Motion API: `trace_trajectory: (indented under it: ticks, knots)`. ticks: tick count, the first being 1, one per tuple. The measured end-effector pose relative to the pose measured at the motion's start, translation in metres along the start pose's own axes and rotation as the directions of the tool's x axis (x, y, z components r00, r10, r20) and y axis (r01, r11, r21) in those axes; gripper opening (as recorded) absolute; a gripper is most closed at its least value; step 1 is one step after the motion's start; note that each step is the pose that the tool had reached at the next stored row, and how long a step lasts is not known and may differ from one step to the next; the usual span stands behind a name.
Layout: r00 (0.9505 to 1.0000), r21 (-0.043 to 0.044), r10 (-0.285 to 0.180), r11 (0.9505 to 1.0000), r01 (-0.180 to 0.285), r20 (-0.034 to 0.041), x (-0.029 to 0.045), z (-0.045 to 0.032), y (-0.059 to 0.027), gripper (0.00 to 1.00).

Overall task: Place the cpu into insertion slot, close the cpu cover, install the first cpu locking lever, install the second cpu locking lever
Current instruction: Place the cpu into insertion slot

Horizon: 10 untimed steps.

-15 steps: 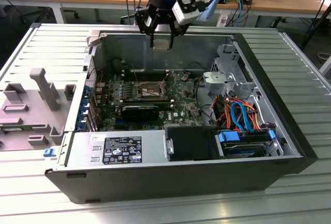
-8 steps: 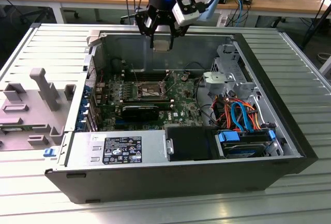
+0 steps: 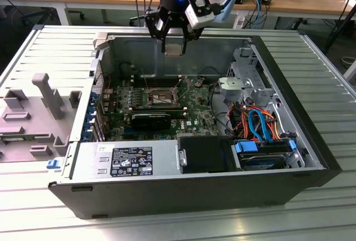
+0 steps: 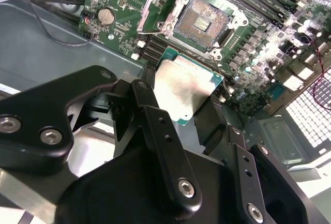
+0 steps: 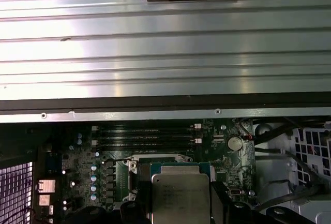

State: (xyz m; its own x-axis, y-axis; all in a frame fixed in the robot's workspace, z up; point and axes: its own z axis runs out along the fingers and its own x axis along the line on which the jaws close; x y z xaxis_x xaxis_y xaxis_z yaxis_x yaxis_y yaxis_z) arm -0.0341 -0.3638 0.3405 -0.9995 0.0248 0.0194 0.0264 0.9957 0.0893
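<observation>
- Tabletop of ribbed metal (image 3: 311, 57) carrying everything, with grey plastic fixtures (image 3: 39, 107) lying on it toward the exterior view's left.
- Open computer case (image 3: 194, 193) lying on its side on that tabletop, showing a power supply (image 3: 128, 160) along the near wall and a bundle of blue and orange cables (image 3: 258, 127) toward the exterior view's right.
- Green motherboard (image 3: 194, 113) lying flat on the case floor, bearing long black memory slots (image 5: 147, 136) and a round coin battery (image 4: 106, 15).
- Gripper (image 3: 173, 49) hanging over the inside of the case, well above the board, black fingers (image 4: 155, 125) pressing in on two opposite edges of the cpu (image 4: 187, 90) and holding it flat, with the dull metal top facing both wrist views.
- Insertion slot (image 4: 200, 23) sitting bare on the board with its contacts showing, apart from the cpu and lying beyond it in both wrist views.
- Cpu cover (image 4: 166, 25) standing swung open along one side of the slot, leaving the socket uncovered.
</observation>
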Motion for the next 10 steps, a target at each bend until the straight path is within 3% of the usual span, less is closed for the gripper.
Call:
trace_trajectory:
  ticks: [10]
  knots:
    - [1.0000, -0.0001, 0.000, 1.0000, 0.000, 0.0000, -0.0001, 0.0021, -0.0003, 0.54]
